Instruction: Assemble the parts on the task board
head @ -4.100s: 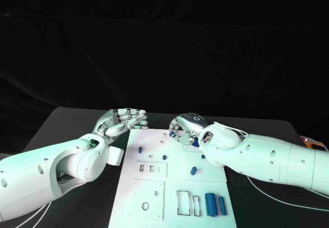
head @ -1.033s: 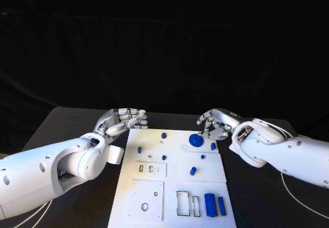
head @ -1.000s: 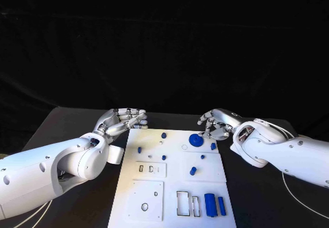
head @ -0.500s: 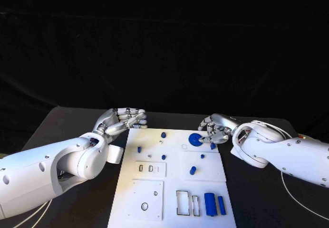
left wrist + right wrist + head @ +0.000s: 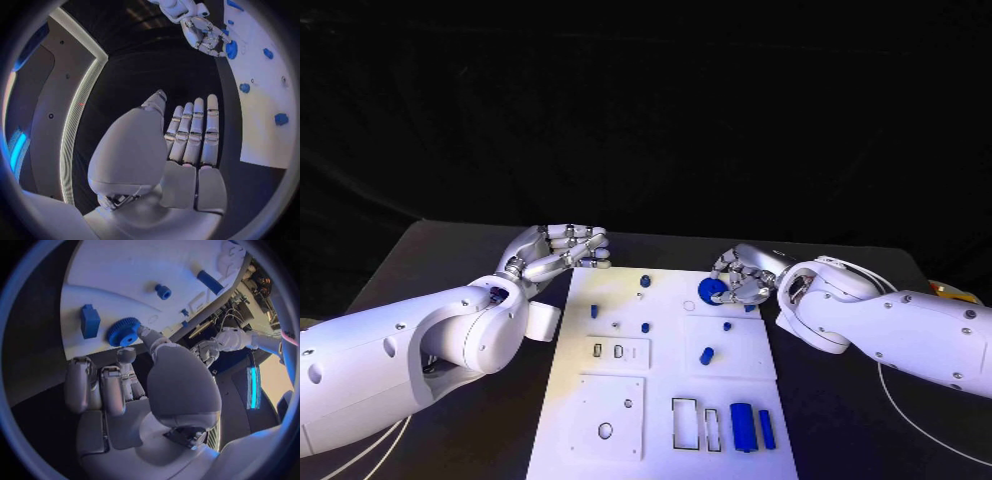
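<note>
Nearest the robot, at the near end of the task board (image 5: 617, 420) on the black tabletop (image 5: 459, 270), two blue bars (image 5: 750, 427) lie side by side next to empty rectangular slots; they look like stiff, light moulded pieces, long enough to be pinched across their flat sides without much risk of rolling. Further in, a small blue peg (image 5: 707, 354) lies tilted on a middle panel, with smaller blue studs (image 5: 646, 326) beyond it; these are tiny and probably slippery for large metal fingers, so a fingertip pinch from above seems the only workable hold.

At the far right corner of the board sits the blue gear (image 5: 713, 290), a round toothed disc with a central hole; the right hand (image 5: 744, 277) is curled over it, and in the right wrist view a fingertip (image 5: 145, 333) touches the gear's (image 5: 123, 332) toothed rim while another fingertip reaches it too; whether this is a true pinch or only a press I cannot tell. The gear looks rigid and light; its teeth should give good purchase at the rim, so opposite edges are the place to take it, keeping the bore free if it is meant to drop over a post. Just beside it lies a small blue block (image 5: 90, 320).

The left hand (image 5: 563, 252) hovers off the board's far left corner, fingers held out together and holding nothing; the left wrist view shows them (image 5: 194, 132) laid side by side, nearly straight.
</note>
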Controlling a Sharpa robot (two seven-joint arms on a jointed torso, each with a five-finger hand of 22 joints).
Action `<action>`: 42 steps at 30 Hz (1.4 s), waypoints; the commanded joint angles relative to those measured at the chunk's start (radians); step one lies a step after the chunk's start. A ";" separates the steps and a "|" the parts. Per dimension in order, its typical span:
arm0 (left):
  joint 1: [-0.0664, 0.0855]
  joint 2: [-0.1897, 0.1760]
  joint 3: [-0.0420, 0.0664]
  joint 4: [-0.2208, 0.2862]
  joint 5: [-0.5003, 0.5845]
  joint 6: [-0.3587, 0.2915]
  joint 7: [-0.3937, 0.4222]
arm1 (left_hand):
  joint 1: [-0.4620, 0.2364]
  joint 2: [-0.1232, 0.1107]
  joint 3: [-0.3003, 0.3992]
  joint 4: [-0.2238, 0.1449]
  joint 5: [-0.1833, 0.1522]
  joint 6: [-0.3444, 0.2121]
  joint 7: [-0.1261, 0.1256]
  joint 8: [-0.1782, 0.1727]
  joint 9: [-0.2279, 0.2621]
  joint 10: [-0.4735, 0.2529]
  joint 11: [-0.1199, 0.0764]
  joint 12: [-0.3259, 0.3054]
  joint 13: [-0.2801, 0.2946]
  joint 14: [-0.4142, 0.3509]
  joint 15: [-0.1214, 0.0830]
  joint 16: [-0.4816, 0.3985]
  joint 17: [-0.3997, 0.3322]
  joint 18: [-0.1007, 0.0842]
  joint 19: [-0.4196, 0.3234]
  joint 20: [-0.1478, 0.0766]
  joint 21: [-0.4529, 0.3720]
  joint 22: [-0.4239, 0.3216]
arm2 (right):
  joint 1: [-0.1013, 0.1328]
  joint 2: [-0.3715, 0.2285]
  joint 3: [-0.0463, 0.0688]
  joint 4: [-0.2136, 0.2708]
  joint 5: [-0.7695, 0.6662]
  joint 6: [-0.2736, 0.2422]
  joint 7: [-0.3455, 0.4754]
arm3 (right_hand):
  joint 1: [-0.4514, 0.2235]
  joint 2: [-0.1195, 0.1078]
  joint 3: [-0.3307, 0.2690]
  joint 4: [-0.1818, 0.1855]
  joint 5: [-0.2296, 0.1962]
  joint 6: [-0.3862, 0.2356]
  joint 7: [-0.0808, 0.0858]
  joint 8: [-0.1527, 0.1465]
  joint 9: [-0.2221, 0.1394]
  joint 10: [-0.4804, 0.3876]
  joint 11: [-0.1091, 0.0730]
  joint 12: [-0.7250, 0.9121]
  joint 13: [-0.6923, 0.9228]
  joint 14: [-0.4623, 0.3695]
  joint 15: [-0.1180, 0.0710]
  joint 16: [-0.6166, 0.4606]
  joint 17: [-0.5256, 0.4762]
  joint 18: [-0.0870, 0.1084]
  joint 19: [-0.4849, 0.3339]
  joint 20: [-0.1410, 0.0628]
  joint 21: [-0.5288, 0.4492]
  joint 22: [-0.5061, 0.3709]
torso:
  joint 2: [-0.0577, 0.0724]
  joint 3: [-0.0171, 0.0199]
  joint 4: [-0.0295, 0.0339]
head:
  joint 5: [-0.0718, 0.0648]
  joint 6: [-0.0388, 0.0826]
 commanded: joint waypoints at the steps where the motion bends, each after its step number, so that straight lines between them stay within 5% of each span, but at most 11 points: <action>1: 0.001 0.002 0.001 0.002 0.004 0.019 0.005 | -0.008 0.004 0.004 -0.002 -0.007 -0.003 0.002 -0.003 -0.001 0.004 0.003 -0.006 0.002 -0.007 0.000 -0.002 0.001 0.010 -0.002 0.001 0.005 0.001 | -0.003 0.005 0.000 -0.006 -0.020 0.014 -0.009 | 0.012 0.003 0.002 0.005 0.006 -0.007 0.001 0.006 0.001 0.010 0.000 0.011 0.010 0.060 0.005 0.006 0.020 -0.021 0.010 -0.001 0.006 0.008 | 0.001 -0.0004 0.0003 | 0.001 -0.001; 14: 0.001 0.004 0.001 -0.002 0.004 0.021 0.004 | -0.008 0.004 0.004 -0.002 -0.007 -0.003 0.002 -0.003 -0.001 0.004 0.003 -0.006 0.002 -0.008 0.000 -0.003 0.002 0.011 -0.003 0.001 0.005 0.001 | -0.006 0.013 -0.002 -0.027 -0.021 0.018 -0.013 | 0.047 0.017 0.039 -0.004 0.009 -0.003 0.002 0.022 0.002 0.040 0.000 0.097 0.099 0.063 0.006 0.016 0.044 -0.024 0.018 0.000 0.014 0.024 | 0.000 -0.0010 -0.0004 | 0.001 -0.005; 24: 0.001 0.005 0.001 -0.003 0.004 0.018 0.008 | -0.008 0.004 0.004 -0.001 -0.006 -0.003 0.002 -0.003 -0.001 0.004 0.003 -0.006 0.002 -0.008 0.000 -0.003 0.002 0.011 -0.003 0.001 0.006 0.001 | -0.009 0.016 -0.003 -0.028 -0.031 0.016 -0.002 | 0.059 0.034 0.164 -0.028 -0.018 0.062 -0.009 0.060 0.008 0.090 -0.009 0.184 0.191 0.068 0.000 0.026 0.071 -0.028 0.029 -0.004 0.026 0.046 | 0.001 -0.0007 0.0004 | -0.001 -0.001; 33: 0.001 0.004 0.001 -0.004 0.004 0.018 0.008 | -0.009 0.005 0.005 -0.001 -0.006 -0.003 0.003 -0.003 -0.001 0.004 0.003 -0.007 0.002 -0.009 0.000 -0.003 0.002 0.011 -0.003 0.001 0.006 0.001 | -0.012 0.016 -0.004 -0.006 -0.091 -0.098 0.019 | 0.029 0.029 0.197 -0.030 -0.031 0.100 -0.025 0.085 0.021 0.130 -0.022 0.235 0.245 0.070 -0.011 0.029 0.083 -0.032 0.040 -0.014 0.038 0.065 | 0.001 -0.0014 0.0005 | -0.001 0.003; 42: 0.001 0.005 0.001 -0.007 0.004 0.020 0.007 | -0.009 0.005 0.005 -0.001 -0.006 -0.003 0.003 -0.003 -0.001 0.004 0.003 -0.007 0.002 -0.009 0.000 -0.003 0.002 0.011 -0.003 0.001 0.006 0.001 | -0.011 0.022 -0.003 0.068 -0.236 -0.191 0.034 | 0.004 0.014 0.198 -0.025 -0.038 0.102 -0.027 0.086 0.024 0.149 -0.024 0.259 0.272 0.074 -0.014 0.034 0.101 -0.037 0.055 -0.017 0.053 0.086 | 0.002 -0.0014 0.0013 | 0.001 0.007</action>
